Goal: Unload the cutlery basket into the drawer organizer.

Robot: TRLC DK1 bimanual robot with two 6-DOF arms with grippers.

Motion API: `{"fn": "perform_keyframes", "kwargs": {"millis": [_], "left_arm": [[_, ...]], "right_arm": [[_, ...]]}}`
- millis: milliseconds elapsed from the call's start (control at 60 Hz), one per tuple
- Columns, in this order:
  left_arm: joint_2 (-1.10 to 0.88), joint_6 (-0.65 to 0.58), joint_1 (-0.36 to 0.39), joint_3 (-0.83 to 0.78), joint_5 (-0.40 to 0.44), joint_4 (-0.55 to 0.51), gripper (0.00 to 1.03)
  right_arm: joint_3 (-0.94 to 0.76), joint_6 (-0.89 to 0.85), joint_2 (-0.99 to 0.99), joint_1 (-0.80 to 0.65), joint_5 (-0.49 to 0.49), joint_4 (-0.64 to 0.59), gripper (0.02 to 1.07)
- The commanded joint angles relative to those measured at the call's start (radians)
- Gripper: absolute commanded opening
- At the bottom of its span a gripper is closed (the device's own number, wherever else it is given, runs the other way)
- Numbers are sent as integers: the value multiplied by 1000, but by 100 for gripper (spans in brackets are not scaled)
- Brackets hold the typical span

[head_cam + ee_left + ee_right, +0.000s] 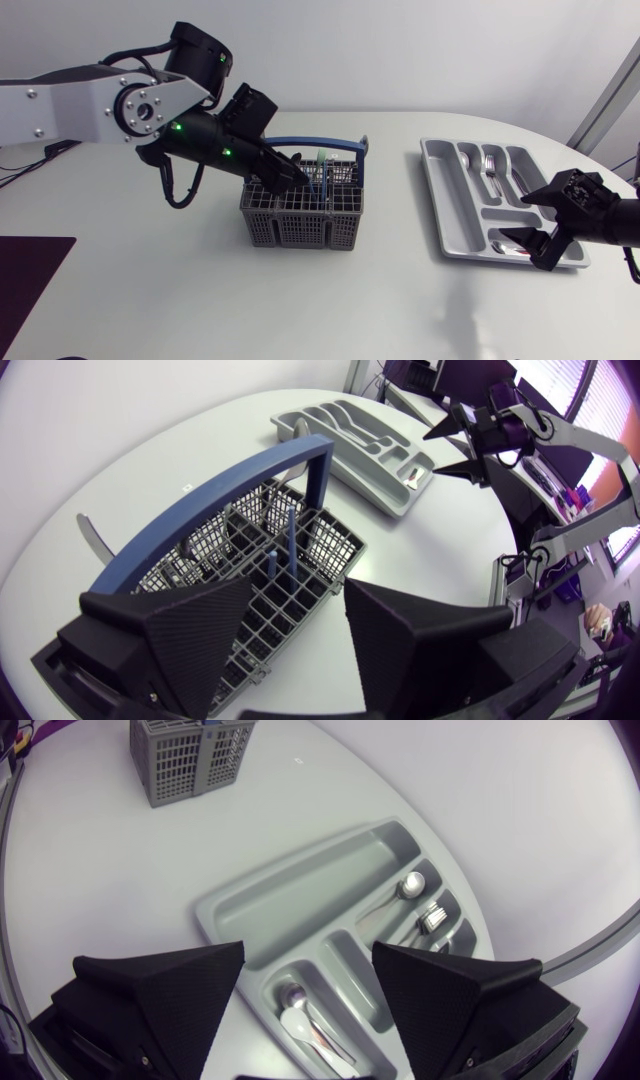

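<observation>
The grey cutlery basket (300, 215) with a blue handle (320, 143) stands mid-table. In it are blue-handled utensils (290, 540) and a metal piece (90, 535) by the handle's foot. My left gripper (290, 175) hangs open just over the basket's back compartments, nothing between its fingers (170, 630). The grey drawer organizer (440, 200) lies to the right, with a fork (490, 165) and spoon (410, 885) in its long slots. My right gripper (535, 235) is open above the crosswise end compartment, where a spoon (292, 995) and a white utensil (298, 1023) lie.
A dark mat (30, 270) lies at the table's left front corner. The basket (190, 755) stands well away from the organizer (260, 910), with bare white tabletop between them and along the front.
</observation>
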State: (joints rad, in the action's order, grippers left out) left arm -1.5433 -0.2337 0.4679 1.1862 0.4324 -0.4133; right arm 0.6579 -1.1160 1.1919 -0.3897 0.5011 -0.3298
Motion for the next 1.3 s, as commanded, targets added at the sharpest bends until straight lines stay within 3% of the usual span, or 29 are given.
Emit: {"fn": "perform_keyframes", "kwargs": {"millis": [0, 350, 617, 833, 1150, 1283], "left_arm": [[46, 66, -12, -43, -12, 42, 83], [71, 137, 29, -85, -141, 126, 83], [60, 154, 69, -120, -230, 203, 82], [40, 162, 126, -148, -333, 258, 82], [-9, 158, 133, -158, -396, 329, 65], [-20, 158, 141, -157, -403, 335, 64]], "right_arm": [[31, 108, -40, 63, 1, -55, 97], [109, 375, -110, 361, -115, -178, 97], [163, 481, -115, 496, -168, -215, 97], [175, 505, -114, 545, -190, -221, 97], [170, 515, -124, 557, -191, -226, 97], [170, 513, -126, 555, -193, -226, 97]]}}
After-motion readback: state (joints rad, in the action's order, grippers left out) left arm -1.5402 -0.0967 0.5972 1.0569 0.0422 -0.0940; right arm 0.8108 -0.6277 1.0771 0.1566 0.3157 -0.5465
